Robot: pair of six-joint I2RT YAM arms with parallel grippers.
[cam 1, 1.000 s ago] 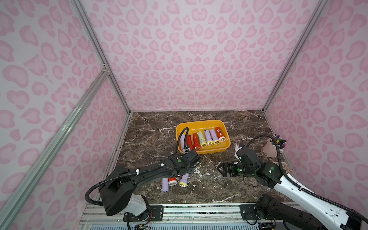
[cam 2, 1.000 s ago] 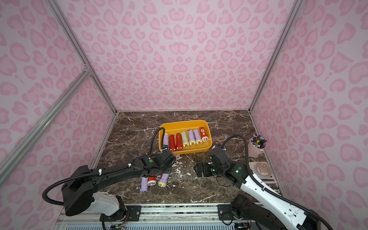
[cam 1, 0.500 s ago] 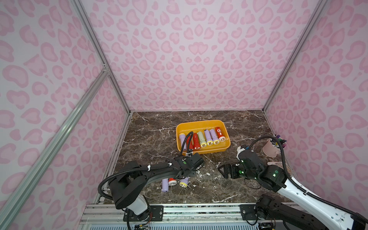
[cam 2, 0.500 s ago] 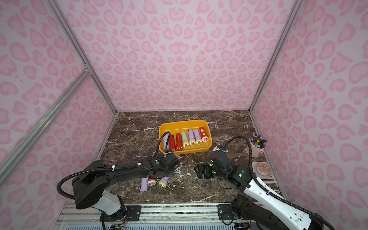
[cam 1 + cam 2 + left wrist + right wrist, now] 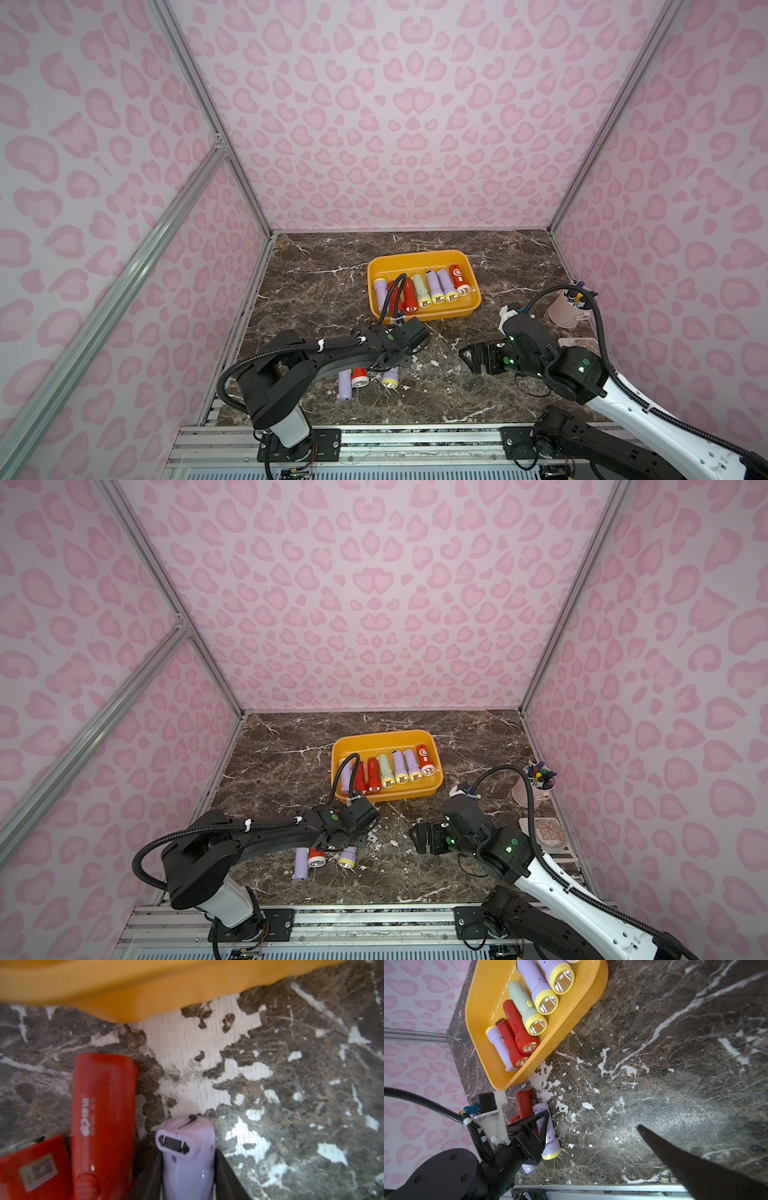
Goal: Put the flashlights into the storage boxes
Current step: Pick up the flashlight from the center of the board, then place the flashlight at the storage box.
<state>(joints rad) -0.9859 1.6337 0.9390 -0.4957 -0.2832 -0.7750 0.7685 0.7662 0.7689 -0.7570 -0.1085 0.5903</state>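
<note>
Left wrist view: L fingers (image 5: 228, 1184) have been closed onto lilac flashlight (image 5: 187, 1157), lying on worktop (image 5: 291, 1084) beside red flashlight (image 5: 104, 1105), near yellow tray (image 5: 145, 991); lift & transfer judged next. R fingers (image 5: 695, 1167) are held spread, empty.

A robot test cell in a lab, not a lived-in room. Flat panels (image 5: 395, 124) printed with pink leopard spots box in the desk (image 5: 324, 257), held by bare aluminium struts (image 5: 195, 83). The desk's dark marble look is only a film, scraped to a white patch (image 5: 187, 1043) just beside the yellow tray (image 5: 449, 311). Along the desk's near edge a slotted metal rail (image 5: 415, 436) carries the cabled left arm (image 5: 332, 357) and right arm (image 5: 648, 411).
</note>
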